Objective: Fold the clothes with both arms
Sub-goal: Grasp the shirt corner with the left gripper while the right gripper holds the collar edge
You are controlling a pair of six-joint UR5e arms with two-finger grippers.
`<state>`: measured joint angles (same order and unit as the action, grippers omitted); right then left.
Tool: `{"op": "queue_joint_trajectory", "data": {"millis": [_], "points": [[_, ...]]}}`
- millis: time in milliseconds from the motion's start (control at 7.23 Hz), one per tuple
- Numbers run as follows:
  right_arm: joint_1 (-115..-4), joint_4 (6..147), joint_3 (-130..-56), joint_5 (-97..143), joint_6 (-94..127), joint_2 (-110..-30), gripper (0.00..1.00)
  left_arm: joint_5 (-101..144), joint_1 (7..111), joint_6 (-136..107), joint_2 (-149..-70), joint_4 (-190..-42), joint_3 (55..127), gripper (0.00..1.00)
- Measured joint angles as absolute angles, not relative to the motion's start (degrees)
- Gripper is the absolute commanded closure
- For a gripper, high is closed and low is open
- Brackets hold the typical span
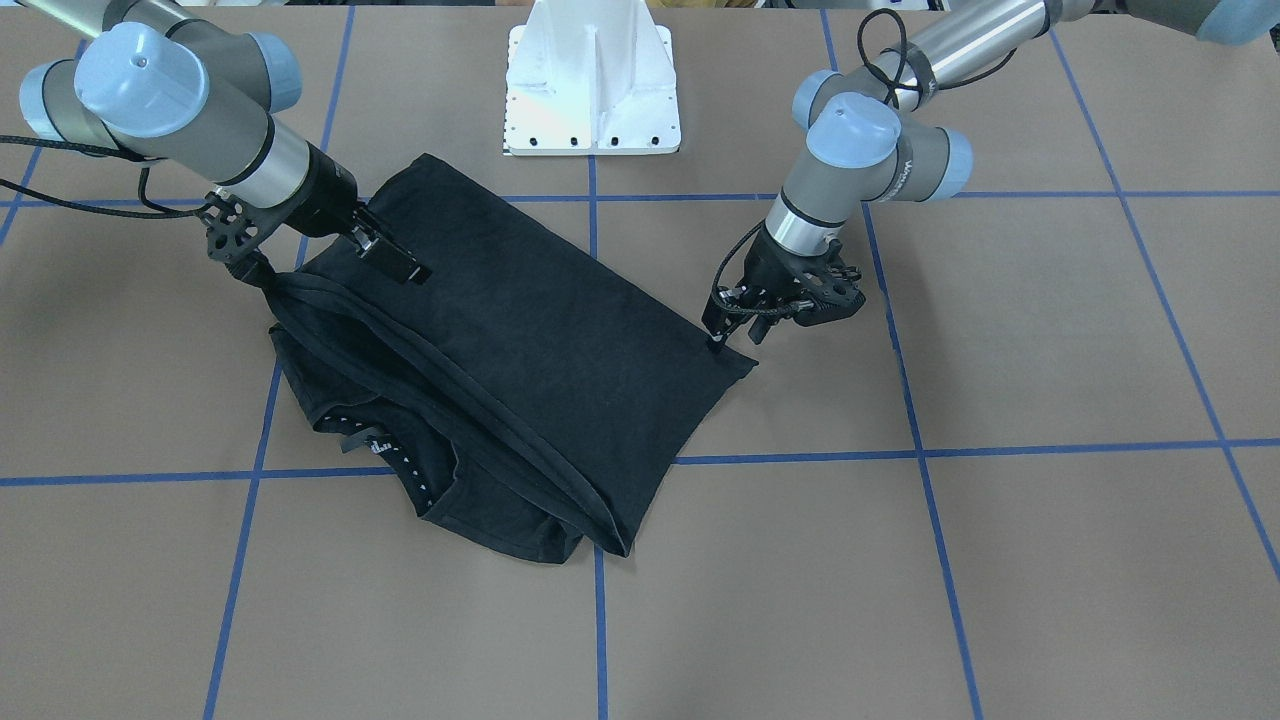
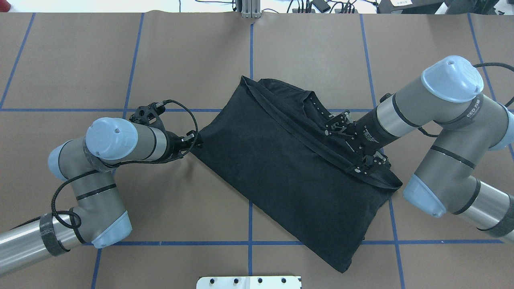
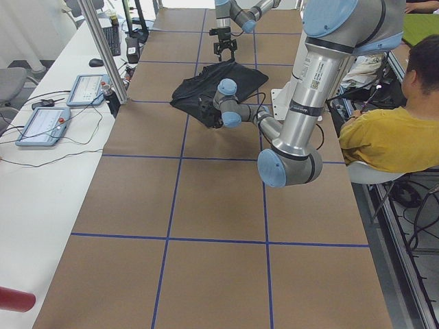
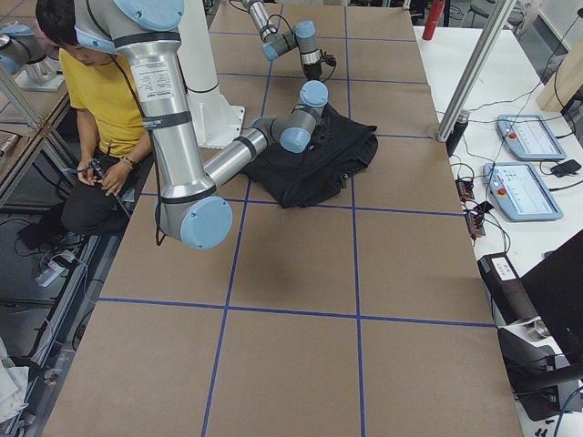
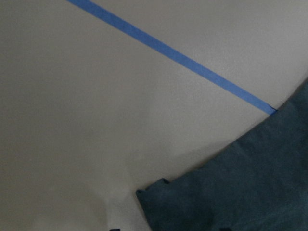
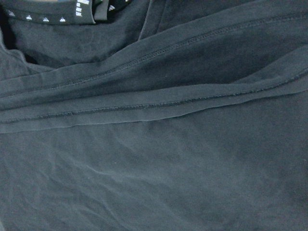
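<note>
black fabric of the t-shirt (image 6: pixel 154 159) fills the right wrist view, where stitched hems are seen running across and a collar with small white marks is glimpsed at the top. the same collar marks are shown in the front-facing view (image 1: pixel 400 462), on the side toward the operators' edge of the tabletop (image 1: pixel 1050 560), but no logo print is shown in any view. in the overhead view the shirt (image 2: pixel 281 168) is seen folded over near the tabletop's middle, plain side up. the right gripper (image 2: pixel 363 160) is pressed into the folded hem at the shirt's end toward the robot's right; whether it is clenched cannot be told, its fingers being lost against the cloth. the left gripper (image 1: pixel 718 340) is set at the opposite corner of the shirt; the left wrist view shows that corner (image 5: pixel 159 190) lying flat on the paper beside a blue tape line (image 5: pixel 168 50), and the grip cannot be told. a white base mount (image 1: pixel 593 85) stands at the robot's edge. a seated person in a yellow shirt (image 3: pixel 387 133) and tablets (image 3: pixel 41 123) on a side bench appear only in the side views.
</note>
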<state>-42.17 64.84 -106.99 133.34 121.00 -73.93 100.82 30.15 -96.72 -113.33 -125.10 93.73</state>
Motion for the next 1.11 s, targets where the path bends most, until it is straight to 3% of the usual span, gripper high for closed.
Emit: {"op": "queue_joint_trajectory", "data": {"millis": [277,553,691,830,1106], "points": [[-42.67,64.86,-106.82,133.32,120.63,-73.84,0.00,100.82,30.00,-96.39,-113.46,-125.09,93.07,0.36],[-42.96,64.86,-106.92,133.40,120.59,-73.97,0.00,100.75,29.97,-96.12,-113.76,-125.15,92.45,0.56],[-43.08,64.86,-107.00,133.48,120.59,-73.99,0.00,100.71,29.97,-96.06,-113.92,-125.17,92.04,0.88],[-43.25,64.86,-107.02,133.55,120.59,-74.02,0.00,100.68,30.01,-96.01,-114.04,-125.22,91.51,1.00],[-43.41,64.87,-107.10,133.63,120.59,-74.13,0.00,100.56,30.21,-95.81,-114.10,-125.30,91.12,1.00]]}}
